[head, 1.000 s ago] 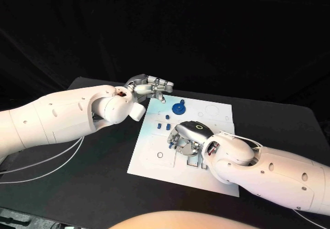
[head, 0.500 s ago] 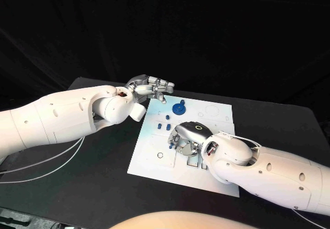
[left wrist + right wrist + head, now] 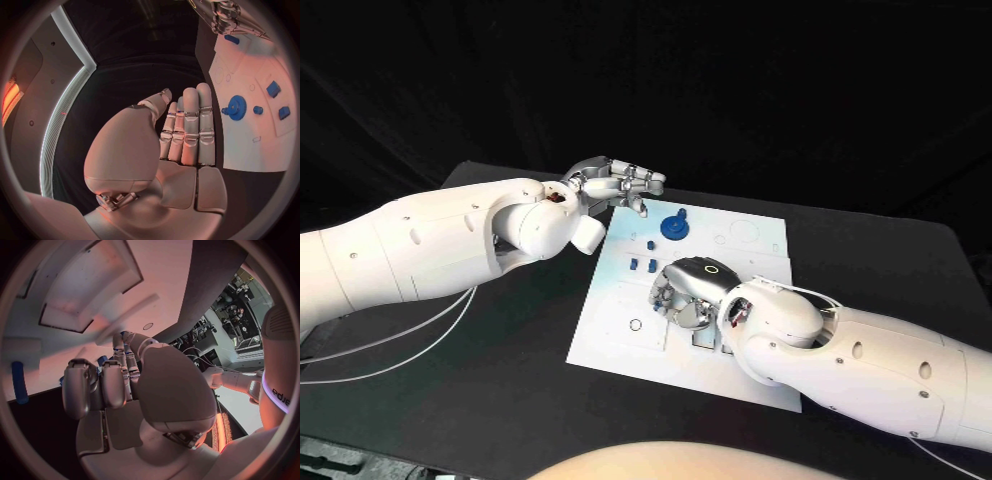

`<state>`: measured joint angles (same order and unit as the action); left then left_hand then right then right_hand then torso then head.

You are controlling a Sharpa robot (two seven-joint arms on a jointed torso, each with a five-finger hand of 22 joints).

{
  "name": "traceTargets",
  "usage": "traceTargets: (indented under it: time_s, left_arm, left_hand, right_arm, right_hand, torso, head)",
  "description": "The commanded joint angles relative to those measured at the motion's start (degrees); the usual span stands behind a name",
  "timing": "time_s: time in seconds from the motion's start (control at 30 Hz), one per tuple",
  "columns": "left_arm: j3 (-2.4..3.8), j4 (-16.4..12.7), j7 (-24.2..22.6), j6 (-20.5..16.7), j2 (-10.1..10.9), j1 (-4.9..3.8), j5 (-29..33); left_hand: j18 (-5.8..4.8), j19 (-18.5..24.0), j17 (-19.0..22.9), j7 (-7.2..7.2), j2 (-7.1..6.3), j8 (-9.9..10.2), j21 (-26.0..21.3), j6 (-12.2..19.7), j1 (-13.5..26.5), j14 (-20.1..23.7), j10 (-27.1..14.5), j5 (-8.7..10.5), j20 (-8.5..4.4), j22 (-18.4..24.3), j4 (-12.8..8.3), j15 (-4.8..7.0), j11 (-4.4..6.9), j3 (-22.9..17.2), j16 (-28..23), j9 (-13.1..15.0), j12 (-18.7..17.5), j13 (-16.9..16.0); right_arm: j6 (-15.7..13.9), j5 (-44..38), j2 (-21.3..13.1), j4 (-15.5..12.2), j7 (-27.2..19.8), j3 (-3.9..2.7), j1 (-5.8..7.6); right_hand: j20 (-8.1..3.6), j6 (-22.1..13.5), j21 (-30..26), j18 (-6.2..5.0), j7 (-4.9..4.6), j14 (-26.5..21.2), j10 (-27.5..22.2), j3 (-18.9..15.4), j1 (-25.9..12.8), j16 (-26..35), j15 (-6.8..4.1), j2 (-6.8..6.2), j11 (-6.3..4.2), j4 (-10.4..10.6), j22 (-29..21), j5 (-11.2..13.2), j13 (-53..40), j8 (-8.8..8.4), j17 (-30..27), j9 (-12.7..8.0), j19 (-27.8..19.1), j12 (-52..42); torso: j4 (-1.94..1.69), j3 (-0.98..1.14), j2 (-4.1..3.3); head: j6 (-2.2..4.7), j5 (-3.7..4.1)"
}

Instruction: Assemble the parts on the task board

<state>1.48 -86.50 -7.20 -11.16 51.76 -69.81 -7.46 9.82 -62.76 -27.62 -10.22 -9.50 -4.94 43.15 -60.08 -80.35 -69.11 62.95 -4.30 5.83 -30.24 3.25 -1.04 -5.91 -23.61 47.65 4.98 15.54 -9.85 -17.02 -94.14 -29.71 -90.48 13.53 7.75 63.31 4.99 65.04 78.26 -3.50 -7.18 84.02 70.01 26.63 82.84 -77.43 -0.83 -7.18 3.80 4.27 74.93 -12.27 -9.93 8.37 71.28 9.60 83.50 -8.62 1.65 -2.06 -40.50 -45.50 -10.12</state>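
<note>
The white task board (image 3: 625, 340) lies mid-table. A blue gear (image 3: 674, 227) stands near its far edge, with small blue parts (image 3: 642, 264) just nearer. My left hand (image 3: 617, 182) hovers off the board's far left corner, fingers (image 3: 187, 125) straight and together, holding nothing; the left wrist view shows the gear (image 3: 236, 107) and small parts (image 3: 273, 88) beside it. My right hand (image 3: 687, 298) is curled down over the board's middle. A small blue part (image 3: 232, 38) sits at its fingertips; whether it is pinched is unclear. A blue peg (image 3: 20, 382) lies by the right hand.
The board has empty recesses (image 3: 87, 285) near the right hand and outlined slots (image 3: 747, 235) at its far right. White cables (image 3: 387, 350) trail on the black table at the left. Bare table surrounds the board.
My right hand has edged slightly toward the board's left and nearer side. The left hand and the blue parts have stayed put.
</note>
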Motion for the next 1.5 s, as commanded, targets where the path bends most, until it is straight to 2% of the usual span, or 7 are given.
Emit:
traceTargets:
  time_s: [0.03,0.37,0.47,0.7,0.93,1.17,1.5]
  left_arm:
    - [0.04,-0.07,-0.06,1.25,-0.15,-0.06,0.25]
    - [0.04,-0.01,0.23,1.21,-0.17,-0.06,0.25]
    - [0.04,0.01,0.31,1.21,-0.15,-0.06,0.25]
    - [0.04,0.11,0.39,1.22,-0.1,-0.06,0.25]
    - [0.01,0.12,0.54,1.21,0.19,-0.06,0.25]
    - [-0.15,0.12,0.38,1.28,0.31,-0.05,0.25]
    - [-0.33,0.12,0.45,1.51,0.32,-0.03,0.25]
  left_hand:
    - [0.72,-0.19,0.06,0.15,0.18,0.37,-0.27,0.44,0.4,0.16,-0.38,-0.03,0.29,0.06,-0.08,-0.11,0.09,0.27,-0.2,-0.06,0.24,-0.01]
    - [0.71,-0.22,0.1,0.1,0.26,0.38,-0.37,0.51,0.43,0.19,-0.49,-0.04,0.33,0.13,-0.05,-0.16,0.04,0.36,-0.2,-0.08,0.27,-0.01]
    - [0.71,-0.22,0.1,0.1,0.26,0.38,-0.37,0.51,0.43,0.19,-0.49,-0.04,0.33,0.13,-0.05,-0.16,0.04,0.36,-0.2,-0.08,0.27,-0.01]
    - [0.71,-0.22,0.1,0.1,0.26,0.38,-0.37,0.51,0.43,0.19,-0.49,-0.04,0.33,0.13,-0.05,-0.16,0.04,0.36,-0.2,-0.08,0.27,-0.01]
    - [0.71,-0.22,0.1,0.1,0.26,0.38,-0.37,0.51,0.43,0.19,-0.49,-0.04,0.33,0.13,-0.05,-0.16,0.04,0.36,-0.2,-0.08,0.27,-0.01]
    - [0.71,-0.25,0.13,0.09,0.34,0.38,-0.43,0.55,0.45,0.2,-0.55,-0.04,0.35,0.18,-0.01,-0.18,0.02,0.42,-0.2,-0.09,0.31,-0.02]
    - [0.71,-0.26,0.14,0.08,0.32,0.38,-0.46,0.57,0.48,0.2,-0.58,-0.03,0.36,0.2,0.0,-0.2,0.02,0.48,-0.2,-0.1,0.32,-0.03]
  right_arm:
    - [2.16,-0.31,-0.03,0.16,0.29,0.17,-0.22]
    - [-0.81,0.92,-0.4,0.33,-0.58,0.19,-0.27]
    - [-2.42,1.14,-0.88,-0.02,-0.72,0.19,-0.27]
    - [-4.1,1.58,-4.21,-3.14,-0.58,-0.08,0.17]
    - [-2.98,3.76,-12.45,-7.68,0.08,-0.82,3.22]
    - [-1.65,6.26,-17.9,-7.0,-1.64,-1.03,5.5]
    - [0.14,2.76,-17.87,-4.42,-2.02,-1.02,5.8]
  right_hand:
    - [0.01,-0.09,-0.45,0.65,-0.24,2.44,-0.31,-0.32,-0.94,0.15,-0.16,0.0,-0.3,-0.31,8.87,0.01,0.15,0.01,-0.06,0.1,0.2,0.55]
    - [1.8,-7.0,-4.95,-0.2,-3.37,1.83,-7.35,-2.58,-5.46,1.37,2.26,-2.84,2.72,0.8,6.84,-0.64,1.81,-4.37,-1.94,-1.69,-2.1,4.51]
    - [2.26,-8.13,-6.47,-0.55,-3.71,1.6,-8.8,-3.33,-5.71,1.84,2.6,-3.11,3.15,0.65,6.13,-0.57,2.13,-4.75,-2.63,-2.13,-2.83,4.54]
    - [2.49,-8.0,-7.07,-0.71,-3.45,1.5,-9.26,-4.06,-5.81,2.06,2.62,-3.11,3.08,0.54,5.86,-0.54,2.22,-4.5,-3.01,-2.26,-3.06,4.06]
    - [2.35,-6.91,-6.32,-0.58,-2.56,1.59,-8.72,-4.49,-5.65,1.88,2.22,-2.56,2.5,0.44,6.26,-0.69,2.16,-4.04,-2.87,-2.22,-2.51,2.93]
    - [2.14,-7.76,-7.64,-0.83,-2.19,1.44,-9.87,-6.0,-5.97,2.28,2.03,-3.23,2.31,0.54,5.68,0.49,2.46,-4.49,-3.48,-2.61,-3.04,2.64]
    - [1.94,-7.1,-8.8,-1.02,-1.6,1.46,-10.95,-7.31,-4.74,2.37,1.82,-2.94,2.07,0.24,5.19,1.13,2.8,-4.12,-3.69,-2.69,-3.43,2.09]
  torso:
    - [-0.01,0.02,-0.03]
    - [0.01,-0.01,0.02]
    - [-0.02,0.03,0.01]
    - [0.0,0.01,0.11]
    - [0.2,-0.11,0.17]
    - [0.61,-0.25,0.43]
    - [0.68,-0.2,0.41]
  head:
    - [-0.02,-0.17]
    - [0.05,0.0]
    - [0.11,-0.04]
    - [0.57,0.21]
    - [1.34,1.54]
    - [1.99,2.47]
    - [2.17,2.67]
